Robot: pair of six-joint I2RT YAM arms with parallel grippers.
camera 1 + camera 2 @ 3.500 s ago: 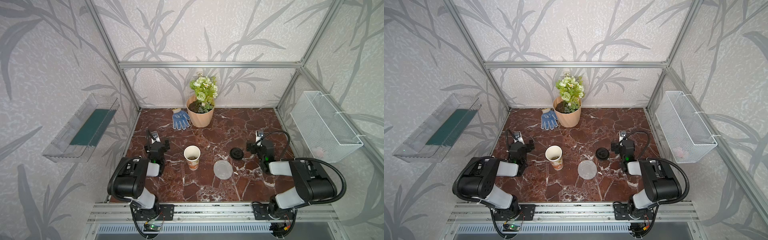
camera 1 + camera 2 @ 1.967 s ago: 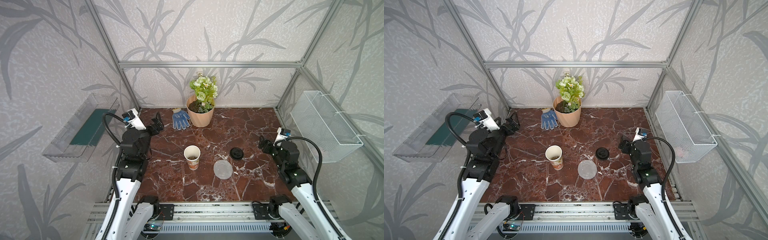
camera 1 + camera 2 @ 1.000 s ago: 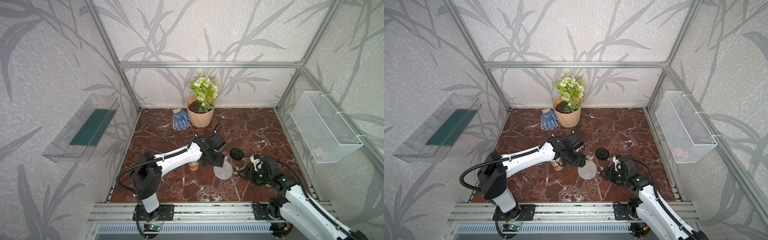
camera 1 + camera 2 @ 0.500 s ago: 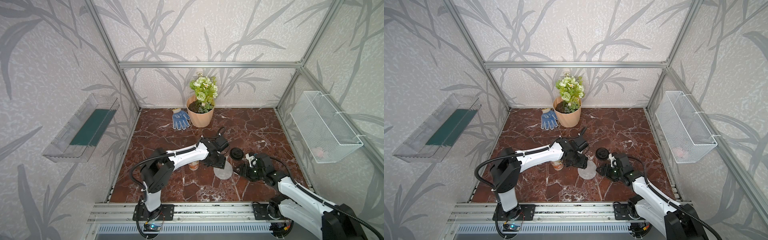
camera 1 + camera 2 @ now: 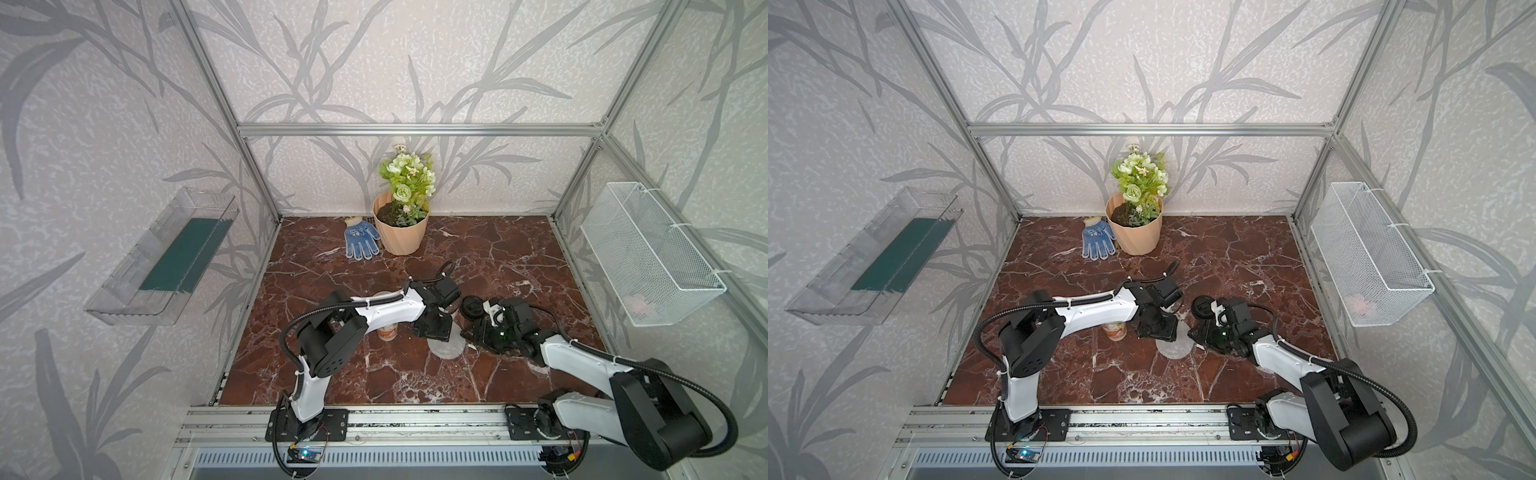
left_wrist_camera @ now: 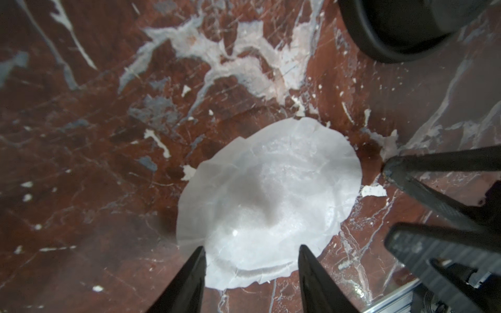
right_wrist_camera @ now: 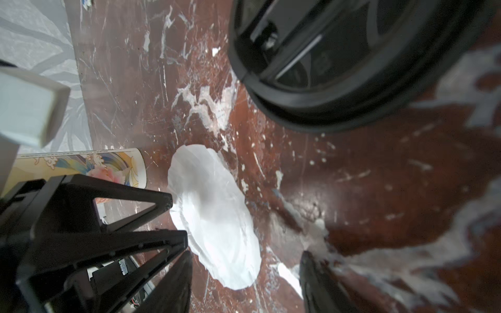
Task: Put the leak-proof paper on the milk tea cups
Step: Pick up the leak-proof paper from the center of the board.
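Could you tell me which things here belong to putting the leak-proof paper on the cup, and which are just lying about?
Part of the job:
- the leak-proof paper, flat on the tabletop
- the milk tea cup, upright and partly hidden

Just lying about:
- the black lid
- the blue glove
- the flower pot
- the wire basket
- the clear wall tray

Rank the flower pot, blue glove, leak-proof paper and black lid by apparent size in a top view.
1. flower pot
2-3. blue glove and leak-proof paper: too close to rank, the paper partly hidden
4. black lid
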